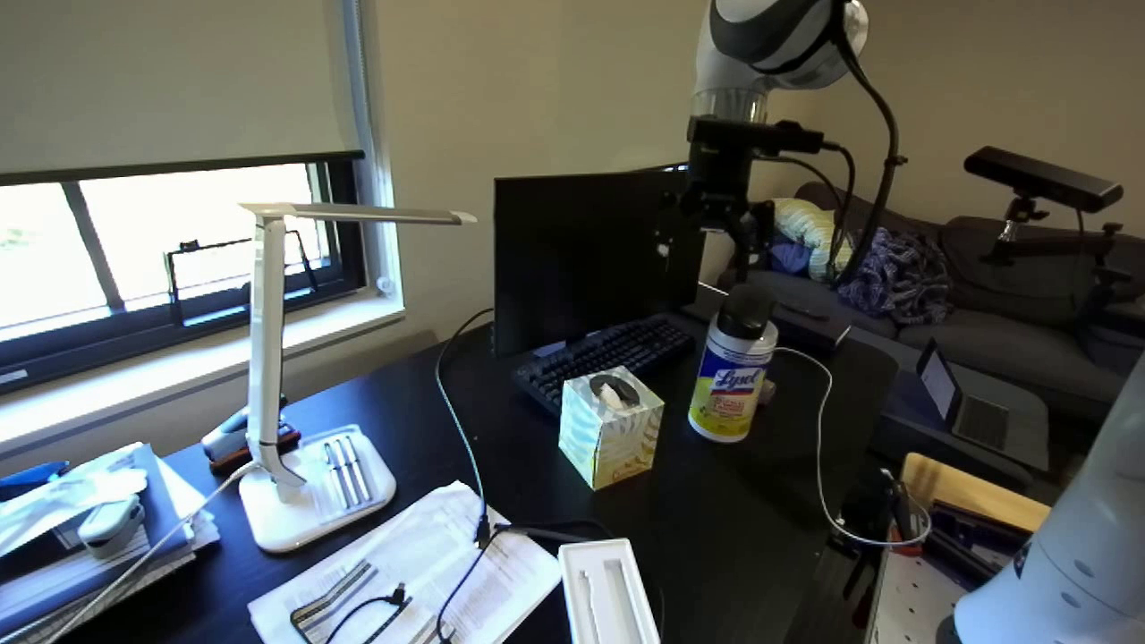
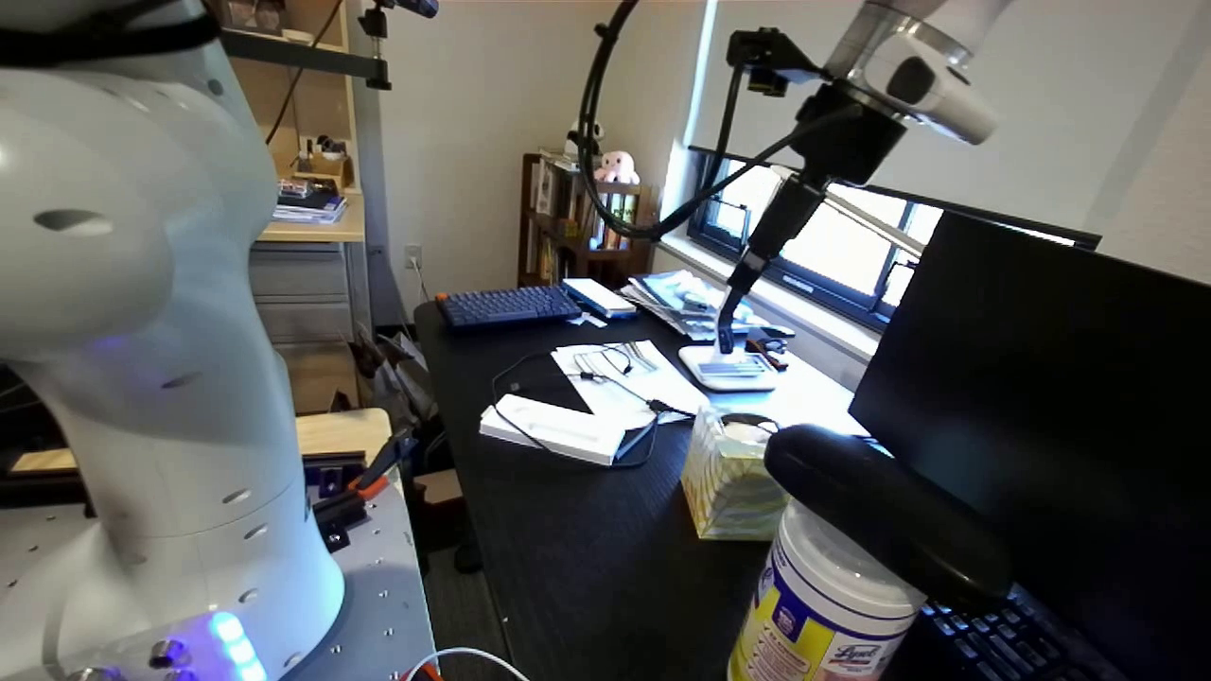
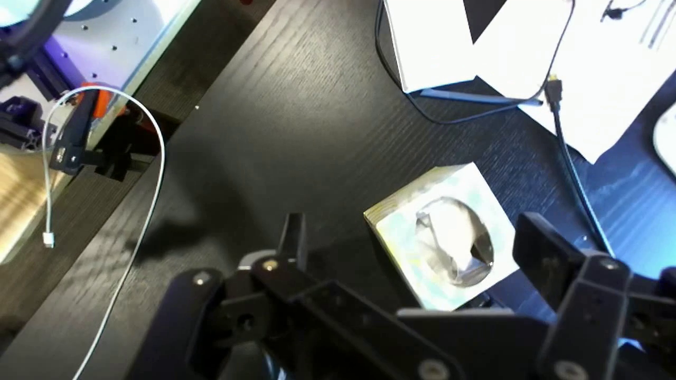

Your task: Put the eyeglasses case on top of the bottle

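Note:
The bottle [image 1: 732, 380] is a Lysol canister with a yellow, blue and white label, upright on the dark desk. It also shows at the lower right of an exterior view [image 2: 823, 615], with its white lid partly visible. The black eyeglasses case [image 2: 889, 515] lies across the top of the bottle and overhangs the lid. In an exterior view the case [image 1: 747, 310] appears end-on. My gripper [image 1: 704, 249] is open and empty, above and apart from the case. Its spread fingers show in the wrist view [image 3: 414, 227], where I cannot make out the case or the bottle.
A tissue box [image 1: 612, 429] stands beside the bottle. A monitor [image 1: 590, 259] and keyboard [image 1: 608, 353] are behind. A desk lamp [image 1: 267, 358], papers [image 1: 420, 563], a white box [image 1: 608, 590] and a white cable [image 3: 158, 174] are also on or around the desk.

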{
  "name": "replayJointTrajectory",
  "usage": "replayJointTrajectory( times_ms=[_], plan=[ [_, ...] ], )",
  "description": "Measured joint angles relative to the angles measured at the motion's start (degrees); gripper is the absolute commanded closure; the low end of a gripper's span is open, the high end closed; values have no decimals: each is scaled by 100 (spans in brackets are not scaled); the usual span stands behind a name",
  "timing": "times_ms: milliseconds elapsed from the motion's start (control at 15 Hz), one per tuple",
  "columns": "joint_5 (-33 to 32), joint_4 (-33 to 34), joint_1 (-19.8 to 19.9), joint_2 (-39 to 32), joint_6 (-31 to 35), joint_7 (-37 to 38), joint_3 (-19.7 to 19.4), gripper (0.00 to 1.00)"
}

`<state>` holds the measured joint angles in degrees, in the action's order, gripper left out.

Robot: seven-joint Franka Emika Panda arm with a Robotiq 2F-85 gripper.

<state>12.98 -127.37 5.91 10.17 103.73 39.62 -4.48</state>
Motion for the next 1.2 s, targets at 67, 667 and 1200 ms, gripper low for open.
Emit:
replayJointTrajectory(
  times_ms=[67, 667, 1200],
  plan=[
    [-175, -53, -94, 75, 28, 14, 157, 0],
    [-1669, -953, -438, 1291, 685, -230, 974, 0],
    [-1062, -2200, -525, 2362, 2500, -1752, 581, 0]
  ],
)
